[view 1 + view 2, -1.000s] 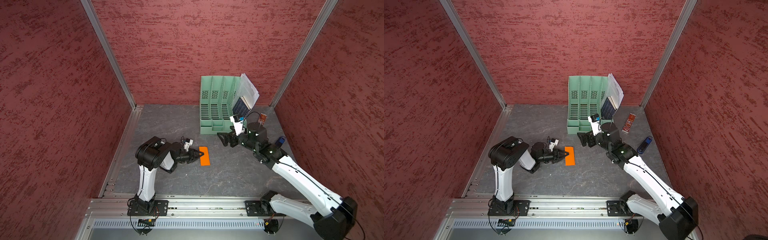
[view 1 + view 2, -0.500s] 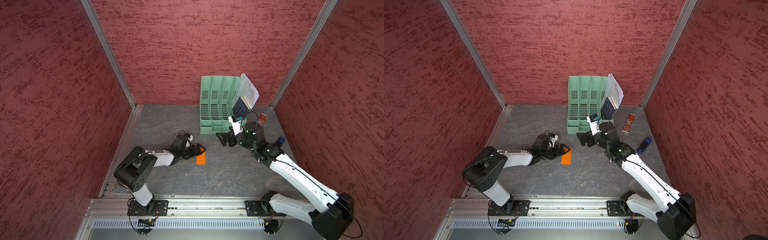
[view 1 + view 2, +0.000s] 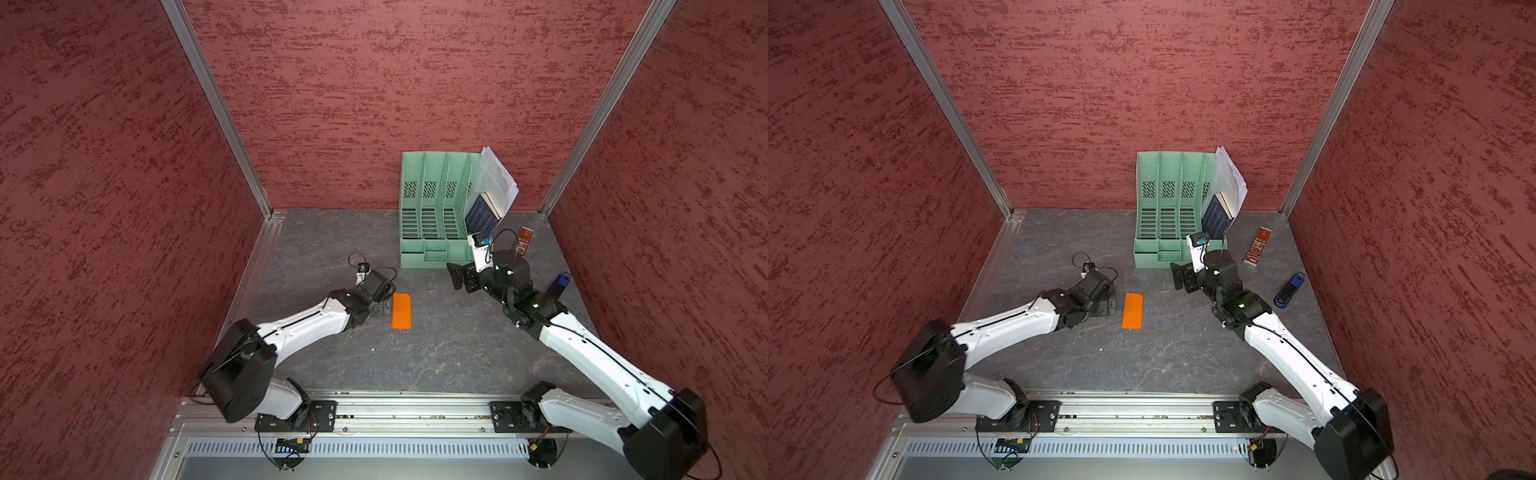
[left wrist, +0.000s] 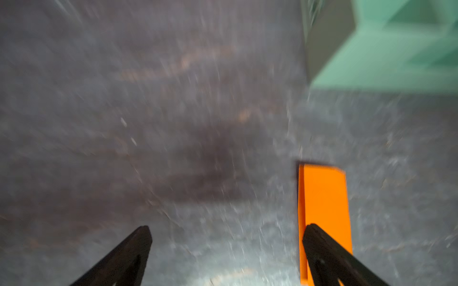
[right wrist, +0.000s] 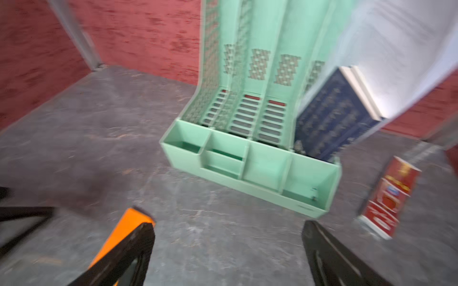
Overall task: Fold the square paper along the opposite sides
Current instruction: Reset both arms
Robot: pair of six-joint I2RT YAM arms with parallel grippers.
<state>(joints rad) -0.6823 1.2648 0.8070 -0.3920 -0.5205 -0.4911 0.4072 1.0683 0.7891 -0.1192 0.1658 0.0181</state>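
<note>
Grey tabletop (image 3: 1163,357) bears square paper (image 3: 1133,311); green organiser (image 3: 1154,259); red packet (image 3: 1257,247)

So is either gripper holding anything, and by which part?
Nothing is held. The left gripper and right gripper are open; the paper lies on the table.

Both top views are evenly lit and sharp, with only soft shadows on the grey bench (image 3: 436,365). Both wrist views are smeared by motion blur. A pale glare patch lies on the bench by the left pincer (image 4: 228,229), and the white sheets (image 5: 396,49) wash out to near blank.
</note>
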